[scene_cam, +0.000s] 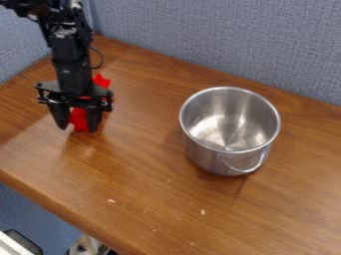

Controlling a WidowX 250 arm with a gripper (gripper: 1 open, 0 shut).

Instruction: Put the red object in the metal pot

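— Camera view: where's the red object (pixel 88 117)?
— I see it clamped in the closed gripper (pixel 83 125), low on the table (pixel 134 169) — well left of the metal pot (pixel 229 127).

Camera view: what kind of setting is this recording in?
Probably a lab or office test bench rather than a kitchen: a bare wooden table against a grey fabric partition, with a robot arm, a metal pot and a red object.
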